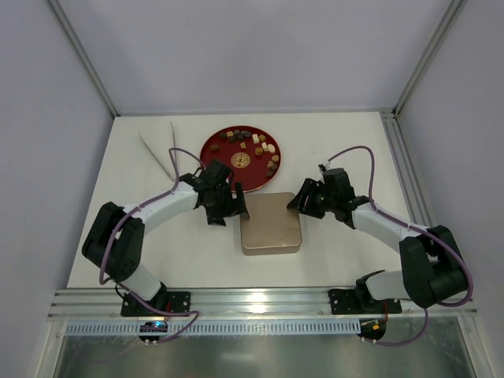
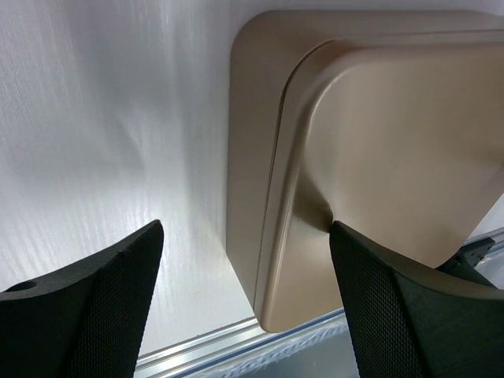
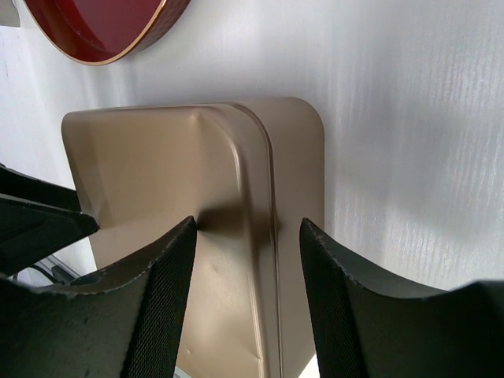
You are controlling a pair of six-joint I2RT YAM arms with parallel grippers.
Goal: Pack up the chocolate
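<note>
The chocolate, several small brown, tan and cream pieces, lies on the far half of a red plate at the back of the table. A closed gold box sits in front of the plate. My left gripper is open astride the box's left edge, with one finger resting on the lid. My right gripper is open astride the box's right edge, with one finger on the lid and the other beside the box wall. Neither gripper holds anything.
A flat gold-patterned disc lies on the plate near its centre. White tongs lie left of the plate. The plate's rim shows in the right wrist view. An aluminium rail runs along the table's near edge.
</note>
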